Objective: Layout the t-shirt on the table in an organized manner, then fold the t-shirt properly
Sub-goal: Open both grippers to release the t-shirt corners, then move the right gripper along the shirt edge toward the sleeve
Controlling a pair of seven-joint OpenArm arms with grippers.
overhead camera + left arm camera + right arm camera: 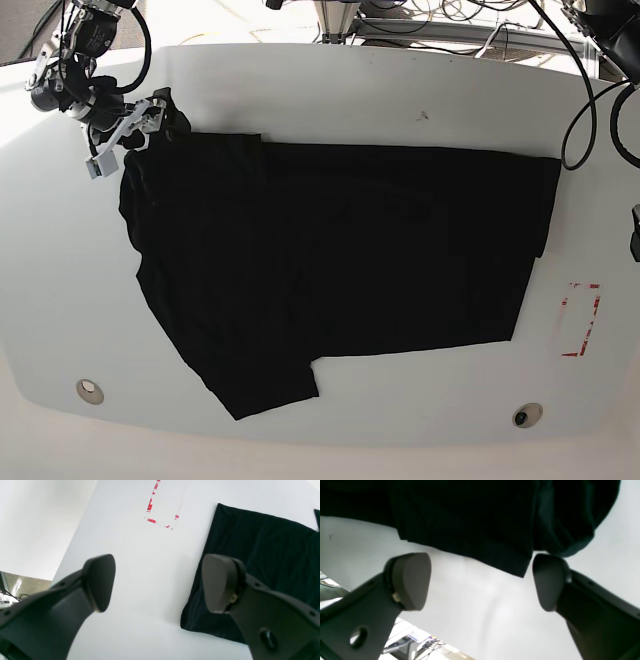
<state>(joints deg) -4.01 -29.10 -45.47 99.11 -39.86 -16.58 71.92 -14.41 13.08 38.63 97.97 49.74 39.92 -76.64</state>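
black t-shirt [340, 260] spread on table [330, 90]

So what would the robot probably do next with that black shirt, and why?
Probably lower the open right gripper onto the t-shirt edge near its bunched sleeve and pinch it. Both grippers hold nothing, and that side still lies crooked on the table.

The t-shirt [340, 260] is lying spread across the middle of the surface [330, 90], reaching from near the base view's left side to near its right. The rectangle mark [582, 318] is sitting just beyond its right edge, while two metal fittings [90, 390] are lying near the front corners. The right end effector [125, 140] is hanging over the shirt's far left corner.
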